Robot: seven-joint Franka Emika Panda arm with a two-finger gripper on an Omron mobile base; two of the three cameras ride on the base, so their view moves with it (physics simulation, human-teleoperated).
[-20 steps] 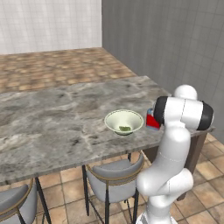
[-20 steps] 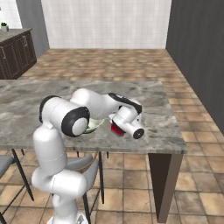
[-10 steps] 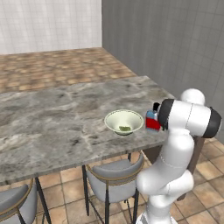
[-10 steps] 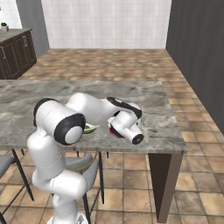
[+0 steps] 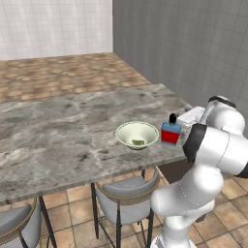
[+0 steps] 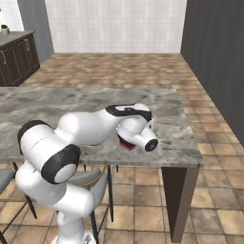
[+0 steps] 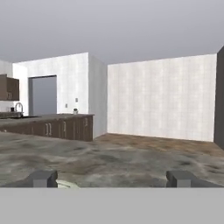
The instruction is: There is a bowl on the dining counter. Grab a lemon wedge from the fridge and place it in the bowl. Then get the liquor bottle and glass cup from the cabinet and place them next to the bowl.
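Left base view: liquor bottle (image 5: pixel 170 131) stands upright on the tabletop (image 5: pixel 58 131), just right of the bowl (image 5: pixel 137 134) holding a lemon wedge (image 5: pixel 139 142). Claw (image 7: pixel 111 178) spread wide, holding nothing, beside the bottle. Stools (image 5: pixel 127 193) below.

Bottle (image 5: pixel 171 131), blue over red, black cap, upright on counter (image 5: pixel 58 131) just beside bowl (image 5: pixel 137 134) holding lemon wedge (image 5: pixel 139 142).

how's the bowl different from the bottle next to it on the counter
The bowl is wide, low, open-topped and pale green-white, with a small green piece inside; the liquor bottle is narrow, upright and capped in black, clear blue over red. Both stand on the dining counter, near its front edge.
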